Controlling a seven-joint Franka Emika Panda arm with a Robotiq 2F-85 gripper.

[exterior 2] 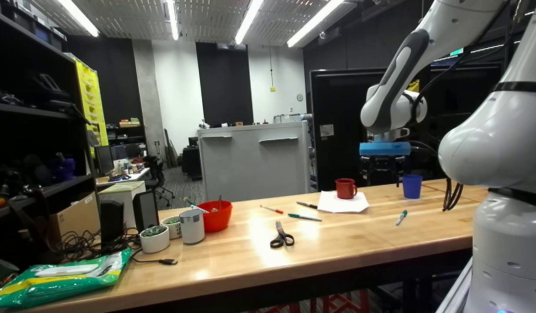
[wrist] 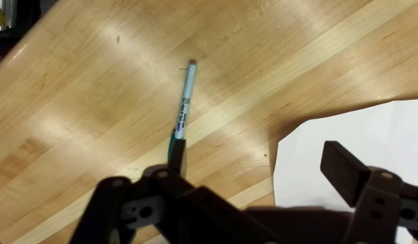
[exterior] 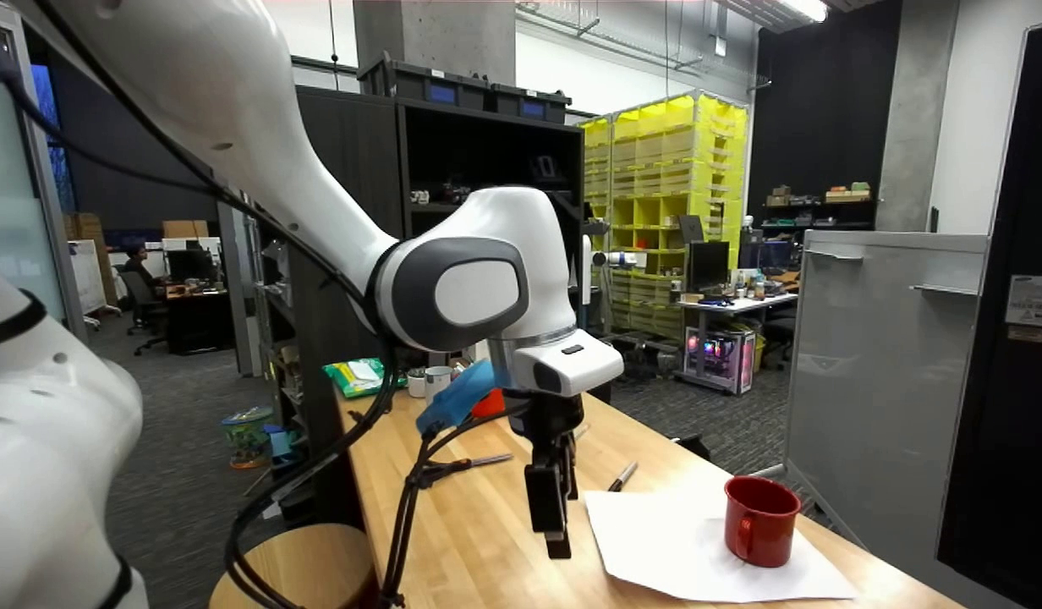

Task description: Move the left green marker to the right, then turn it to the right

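Pincer (wrist: 260, 163) wide agape above table (wrist: 90, 112)

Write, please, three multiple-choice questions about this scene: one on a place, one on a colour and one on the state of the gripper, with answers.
1. Where does the marker in the wrist view lie?
A on a sheet of paper; B on the wooden table; C inside a bowl

2. In an exterior view, what colour is the cup standing right of the red mug?
A yellow; B white; C blue

3. How does the gripper stand?
A open; B fully shut; C shut on the marker

Right letters:
1 B, wood grain shows on both sides of it;
2 C, its visible outside is blue;
3 A, the fingers stand wide apart in the wrist view.
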